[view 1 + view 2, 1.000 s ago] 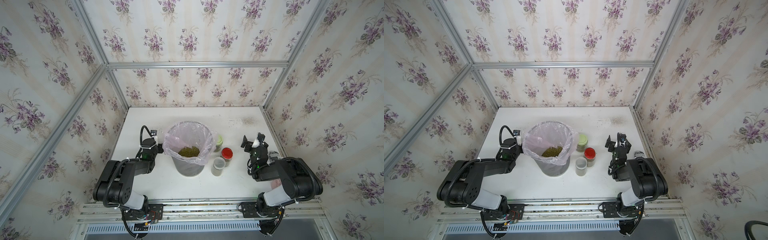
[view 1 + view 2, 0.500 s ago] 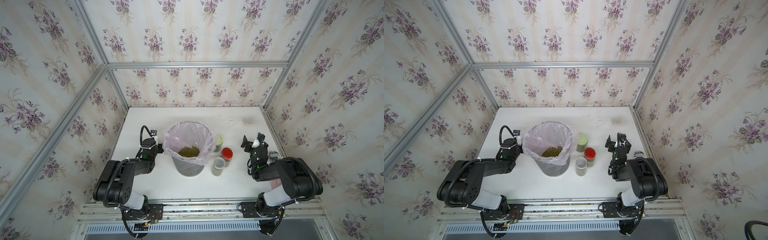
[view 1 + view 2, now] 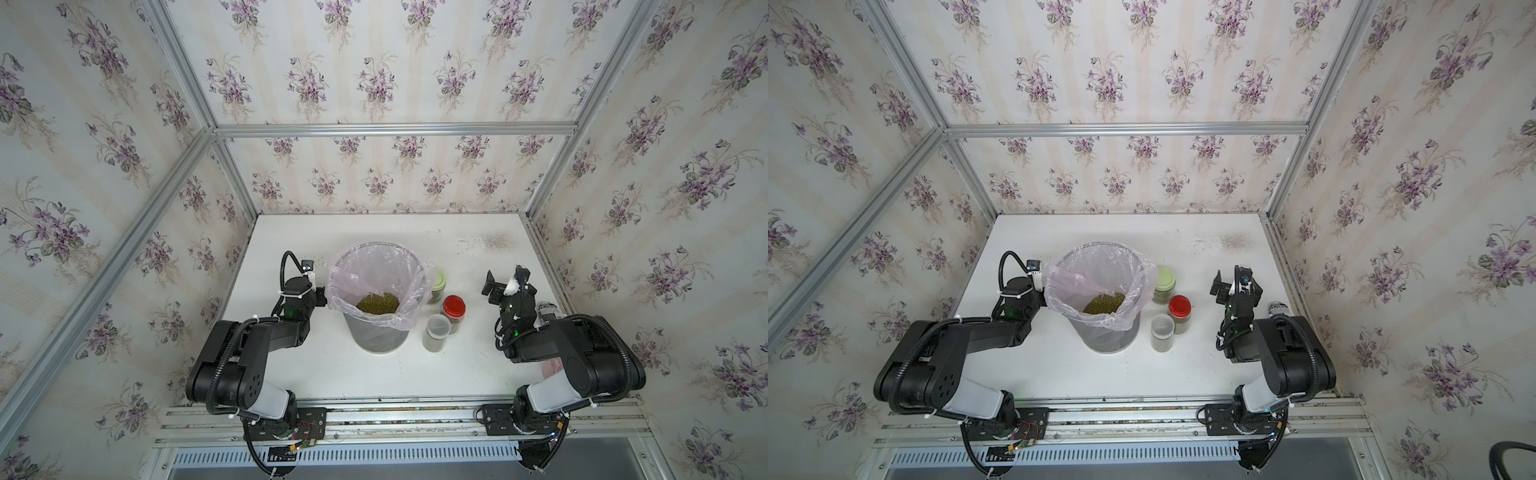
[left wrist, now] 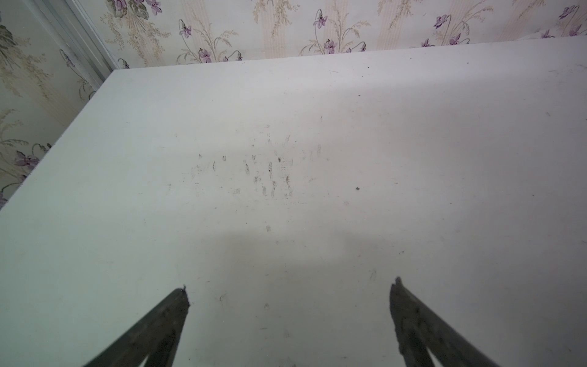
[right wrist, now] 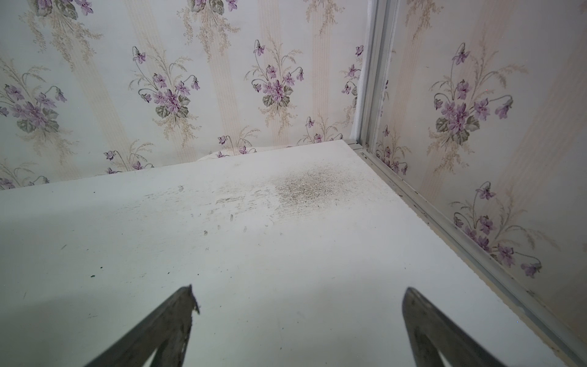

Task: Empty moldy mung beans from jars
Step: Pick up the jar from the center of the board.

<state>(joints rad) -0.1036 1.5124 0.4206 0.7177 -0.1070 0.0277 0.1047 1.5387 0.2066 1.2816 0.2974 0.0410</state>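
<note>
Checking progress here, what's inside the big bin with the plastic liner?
A pile of olive-green mung beans lies low inside the pinkish liner, seen in both top views. Anything beneath the pile is covered, and the liner hides the inner wall of the bin.

You get bright, even, sharp pictures; a soft shadow falls on the table (image 4: 127,159) just ahead of the left gripper (image 4: 290,286).

L arm (image 3: 245,357) & R arm (image 3: 582,353) sit folded low, elbows near, wrists aimed far. L gripper (image 4: 290,286) & R gripper (image 5: 299,288): jaws wide apart, both empty.
</note>
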